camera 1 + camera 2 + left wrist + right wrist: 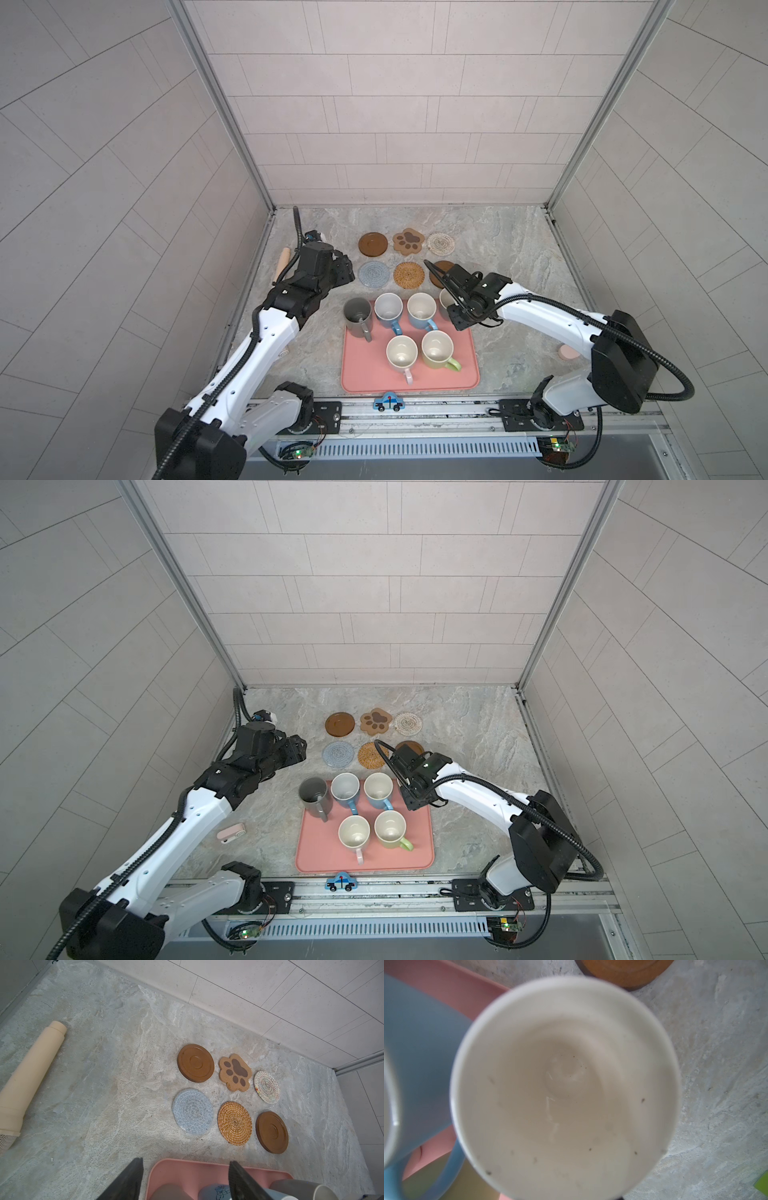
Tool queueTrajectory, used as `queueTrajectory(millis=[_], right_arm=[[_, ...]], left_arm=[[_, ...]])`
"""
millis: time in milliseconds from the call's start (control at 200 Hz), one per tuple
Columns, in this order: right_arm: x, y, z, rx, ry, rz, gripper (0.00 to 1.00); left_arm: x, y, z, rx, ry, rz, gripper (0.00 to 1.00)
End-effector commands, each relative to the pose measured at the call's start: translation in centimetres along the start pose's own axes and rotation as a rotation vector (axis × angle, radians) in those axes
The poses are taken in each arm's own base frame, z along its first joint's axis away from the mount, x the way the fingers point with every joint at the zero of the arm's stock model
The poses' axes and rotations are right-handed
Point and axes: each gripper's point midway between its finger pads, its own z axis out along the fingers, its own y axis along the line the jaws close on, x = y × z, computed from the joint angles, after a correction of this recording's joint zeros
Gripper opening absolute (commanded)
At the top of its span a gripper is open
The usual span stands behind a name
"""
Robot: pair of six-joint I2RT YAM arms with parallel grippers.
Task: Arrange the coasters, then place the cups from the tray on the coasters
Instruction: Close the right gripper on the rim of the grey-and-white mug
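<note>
Bearing a flower print (219, 1191), a blue mug (208, 1194) occupies the tray (187, 1169).

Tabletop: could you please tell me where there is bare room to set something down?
Bare marble: between the far row of coasters and the back wall, and right of the cream woven coaster toward the right wall. The tray has a bare near strip. Crowded: the mugs along its far edge.
</note>
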Motion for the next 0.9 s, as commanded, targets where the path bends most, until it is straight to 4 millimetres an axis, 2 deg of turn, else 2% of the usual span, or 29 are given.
queueTrajectory(millis=[0, 145, 345, 525, 891], right_arm=[[-0.1, 0.0, 0.2, 0.013, 0.003, -0.020, 0.33], [0.1, 0.1, 0.7, 0.007, 0.011, -0.030, 0.31], [0.2, 0.1, 1.2, 0.018, 0.030, -0.044, 0.25], [-0.1, -0.1, 1.0, 0.025, 0.009, -0.039, 0.19], [-0.7, 0.2, 0.9, 0.019, 0.012, -0.063, 0.13]], left_arm=[[-1.7, -0.4, -0.5, 0.006, -0.051, -0.015, 0.71], [-1.5, -0.4, -0.8, 0.009, -0.044, -0.007, 0.71], [-0.9, 0.6, -1.6, -0.022, -0.040, 0.015, 0.71], [-0.4, 1.4, -2.1, -0.036, -0.055, 0.008, 0.71], [0.0, 2.0, -2.0, -0.050, -0.065, -0.008, 0.71]])
